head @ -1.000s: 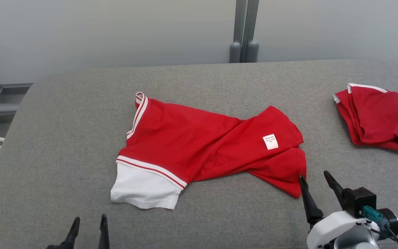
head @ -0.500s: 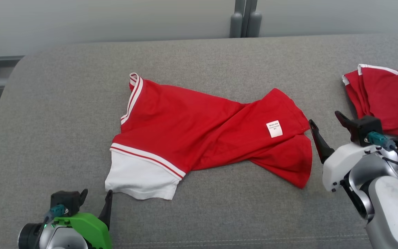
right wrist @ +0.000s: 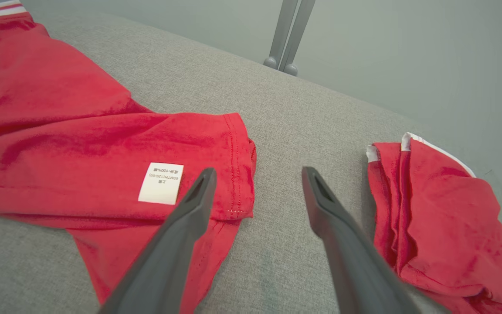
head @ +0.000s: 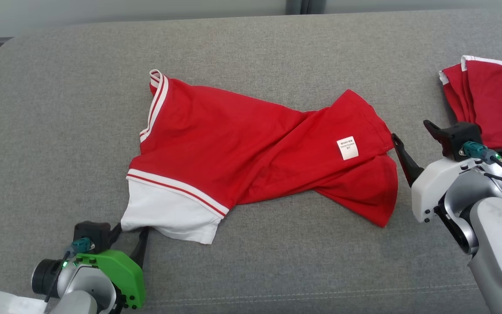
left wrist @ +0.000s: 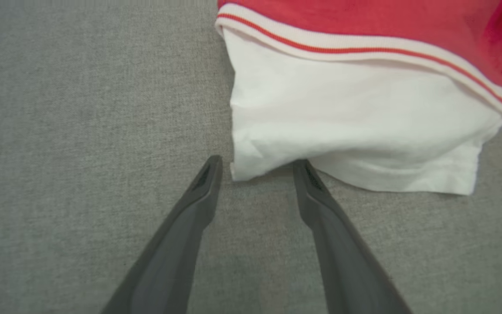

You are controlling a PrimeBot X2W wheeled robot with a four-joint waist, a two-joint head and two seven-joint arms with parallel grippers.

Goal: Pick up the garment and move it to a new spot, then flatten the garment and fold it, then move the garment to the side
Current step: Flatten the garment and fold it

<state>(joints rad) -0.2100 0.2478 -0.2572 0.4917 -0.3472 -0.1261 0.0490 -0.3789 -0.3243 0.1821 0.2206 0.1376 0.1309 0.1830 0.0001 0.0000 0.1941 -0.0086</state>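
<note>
Both wide: left pincer (left wrist: 257, 163) straddles a white corner of the garment (head: 242, 152), right pincer (right wrist: 257, 172) beside its hem.

1. The garment (head: 242, 144) is seen as soft, matt red cloth.
2. The table (head: 277, 270) is covered in coarse grey woven fabric.
3. The right gripper (right wrist: 258, 171) is fitted with smooth, dark, matt fingers (right wrist: 181, 235).

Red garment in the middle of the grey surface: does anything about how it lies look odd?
Yes. The red fabric garment with a white panel lies twisted across its middle, not flat, and its white rectangular care label faces up, so that end looks turned inside out.
</note>
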